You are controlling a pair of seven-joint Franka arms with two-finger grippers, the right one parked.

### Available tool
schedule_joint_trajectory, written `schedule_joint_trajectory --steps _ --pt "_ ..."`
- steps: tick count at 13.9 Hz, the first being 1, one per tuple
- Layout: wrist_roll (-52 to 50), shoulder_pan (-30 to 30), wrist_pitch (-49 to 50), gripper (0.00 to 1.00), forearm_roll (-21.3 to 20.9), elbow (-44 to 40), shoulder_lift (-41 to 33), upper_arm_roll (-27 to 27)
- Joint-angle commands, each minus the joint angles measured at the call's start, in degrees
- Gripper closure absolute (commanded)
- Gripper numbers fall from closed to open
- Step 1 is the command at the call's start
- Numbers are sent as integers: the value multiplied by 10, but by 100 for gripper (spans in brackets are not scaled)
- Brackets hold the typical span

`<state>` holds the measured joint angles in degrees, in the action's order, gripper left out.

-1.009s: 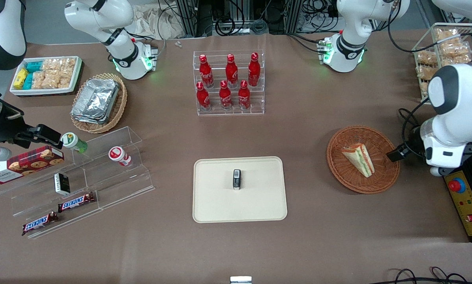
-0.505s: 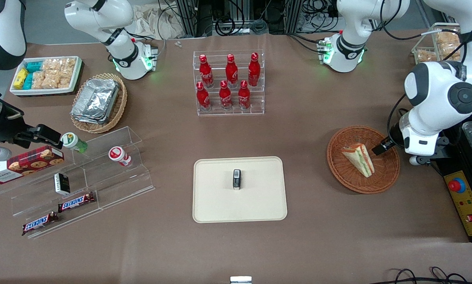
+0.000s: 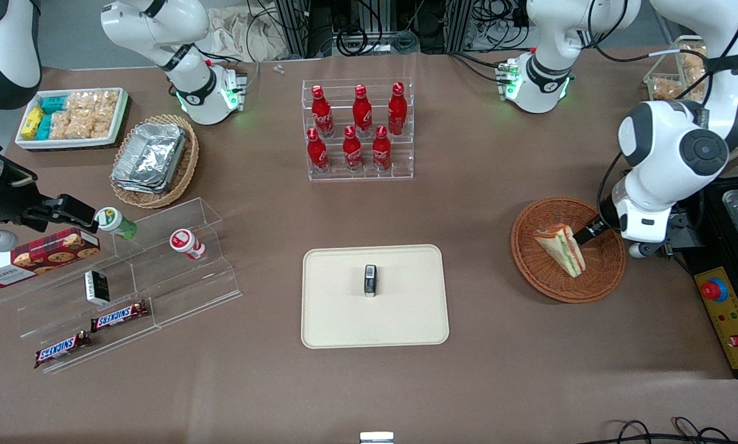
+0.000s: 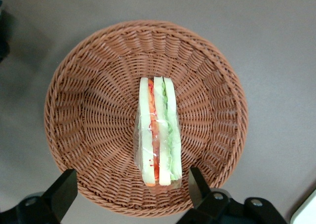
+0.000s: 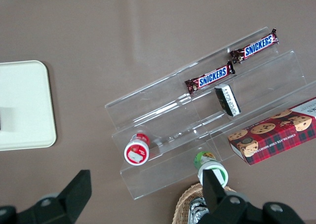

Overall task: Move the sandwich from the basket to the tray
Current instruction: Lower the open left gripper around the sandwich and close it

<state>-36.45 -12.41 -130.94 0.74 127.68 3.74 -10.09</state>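
Note:
The wrapped triangular sandwich (image 3: 561, 248) lies in the round reddish-brown wicker basket (image 3: 545, 271) toward the working arm's end of the table. In the left wrist view the sandwich (image 4: 159, 131) stands on edge in the basket (image 4: 89, 115), showing green and orange-red filling. My left gripper (image 3: 585, 233) hangs over the basket's rim right beside the sandwich. Its fingers (image 4: 199, 183) are spread wide, still well above the sandwich, holding nothing. The beige tray (image 3: 344, 320) lies mid-table, nearer the front camera, with a small dark packet (image 3: 370, 280) on it.
A clear rack of red bottles (image 3: 358, 129) stands farther from the camera than the tray. A yellow control box with a red button (image 3: 714, 290) sits beside the basket. A clear stepped shelf with snacks (image 3: 122, 283) and a tan basket of foil trays (image 3: 153, 160) lie toward the parked arm's end.
My left arm has swung in from the table's edge, carrying the gripper from outside the basket's rim to over the basket beside the sandwich. The sandwich has not moved.

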Motion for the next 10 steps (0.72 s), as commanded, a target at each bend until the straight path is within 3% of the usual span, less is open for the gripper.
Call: schedule_joint_trajectory --steps 1,4,10 --pt "-12 -3 -32 0 -3 24 2 1" --pt "-12 -4 -95 0 -3 67 6 1" --pt "-13 -11 -116 0 4 70 21 1"
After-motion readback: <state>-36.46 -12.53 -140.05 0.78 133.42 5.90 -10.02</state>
